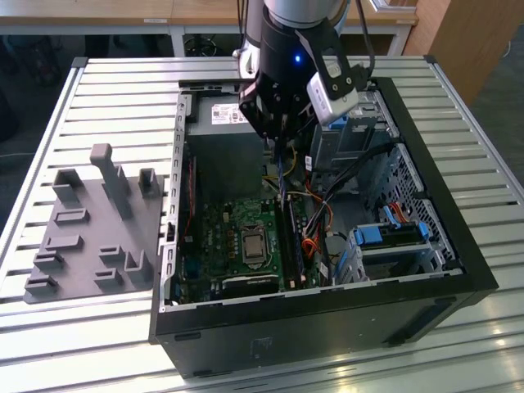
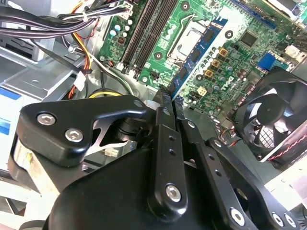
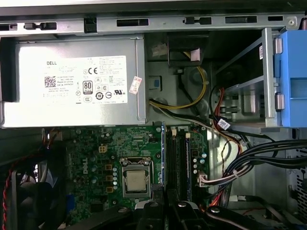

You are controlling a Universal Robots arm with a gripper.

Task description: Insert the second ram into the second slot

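The second ram point(image 2: 196, 52) is clamped between the closed fingers of the gripper point(image 2: 165, 103). It is gripped at one end, so that most of its length juts out past the fingertips. In the second wrist view its blue face and black chips are seen. In the first wrist view it is seen edge-on, as a thin blue line. This grip is judged to leave the contact edge free to meet a slot.

The stick is held lengthwise along the memory slots point(image 3: 178, 158), so it looks already turned to suit them. In the exterior view it hangs above the board, so it is not yet seated. Which slot it is over cannot be told, nor whether a stick already sits in one.

The slots lie on the green motherboard point(image 3: 96, 158), just beside the processor socket point(image 3: 135, 179). A black fan point(image 2: 273, 115) sits on the socket's other side. A cable bundle point(image 3: 259, 158) is routed past the slots on their far side, apart from the held stick.

Beyond the board, the grey power supply point(image 3: 72, 81) and a blue drive bracket point(image 3: 292, 76) are fixed against the case wall. The case point(image 1: 327, 311) is laid on its side with the panel off, which opens the board to an approach from above. It rests on a slatted table point(image 1: 123, 82), with a grey fixture tray point(image 1: 90, 229) beside it on the exterior view's left.
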